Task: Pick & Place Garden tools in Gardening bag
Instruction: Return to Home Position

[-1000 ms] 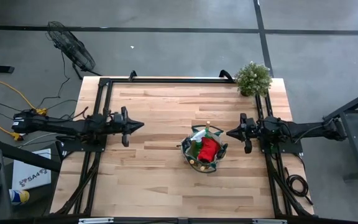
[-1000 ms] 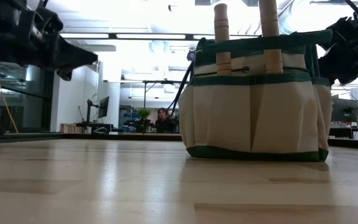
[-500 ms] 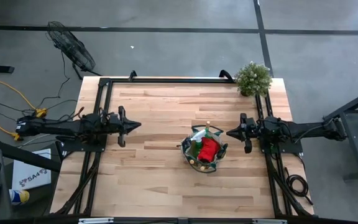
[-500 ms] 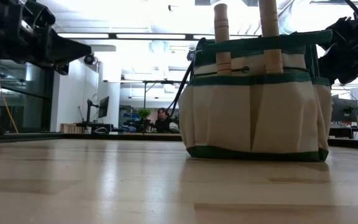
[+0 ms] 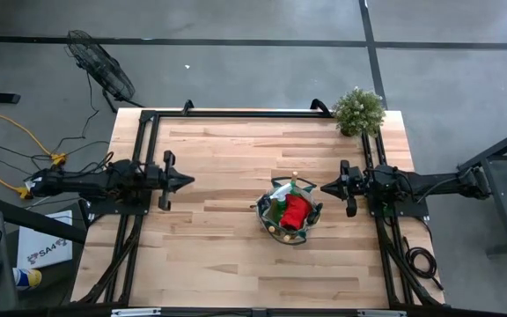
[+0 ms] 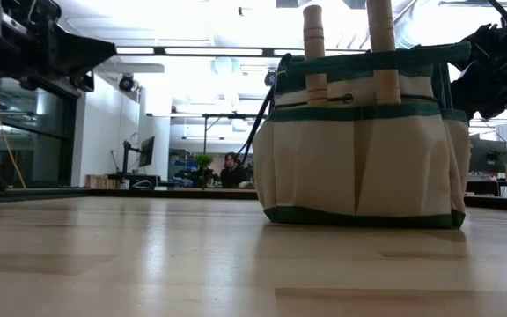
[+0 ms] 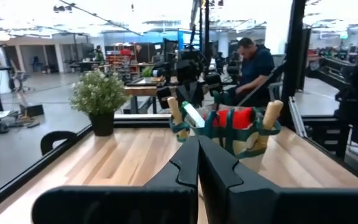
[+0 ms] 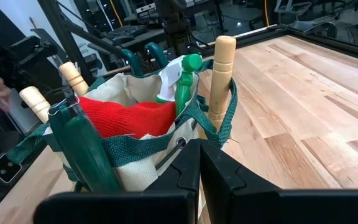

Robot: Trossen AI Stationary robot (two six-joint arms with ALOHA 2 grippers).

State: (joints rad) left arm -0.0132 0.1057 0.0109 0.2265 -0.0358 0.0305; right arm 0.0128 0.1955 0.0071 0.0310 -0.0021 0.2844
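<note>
The gardening bag (image 5: 287, 214) stands upright on its base on the table, right of centre. It holds a red glove (image 8: 129, 117), a green spray bottle (image 8: 184, 81) and wooden tool handles (image 8: 221, 74). It also shows in the low view (image 6: 363, 141) and in the left wrist view (image 7: 232, 127). My left gripper (image 5: 189, 180) is shut and empty near the table's left edge, raised, pointing at the bag. My right gripper (image 5: 324, 187) is shut and empty, just right of the bag.
A bushy potted plant (image 5: 358, 111) stands at the far right corner. Black frame rails (image 5: 236, 113) run along the table's far, left and right edges. A person (image 7: 253, 62) shows in the room beyond. Bare wood (image 5: 209, 255) lies left of and in front of the bag.
My left gripper has drawn back toward the table's left edge, staying shut and level. The bag and my right gripper have kept still.
</note>
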